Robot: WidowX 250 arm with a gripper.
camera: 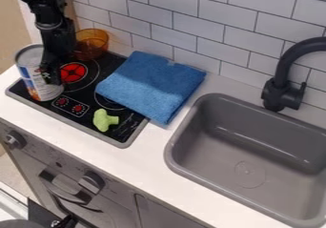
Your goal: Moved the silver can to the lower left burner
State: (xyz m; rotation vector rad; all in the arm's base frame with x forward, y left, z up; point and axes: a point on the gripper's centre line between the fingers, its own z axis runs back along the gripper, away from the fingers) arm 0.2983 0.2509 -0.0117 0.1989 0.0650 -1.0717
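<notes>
Now, you see one folded blue cloth (149, 85), one black gripper (49, 74) (state indeterminable) and one silver cylindrical metal can (33, 74), rim up, long axis vertical.

Counter top: we see a white, flat one (146, 158), with the stove top and the sink set in it.
Stove top: ours is black and shiny (83, 121), with a gray edge, a red ring (73, 72) and little red-and-white knob marks (70, 106).
Blue cloth: we see it folded (153, 86), part on the stove top, part on the counter.
Green toy: we find it (104, 120) on the front of the stove top.
Silver can: we see it (35, 74) at the left end; we can't tell if its bottom touches.
Orange bowl: we spot it (92, 43) by the back left corner.
Sink: ours is gray (255, 146).
Tap: we see a dark one (280, 86) behind the sink.
</notes>
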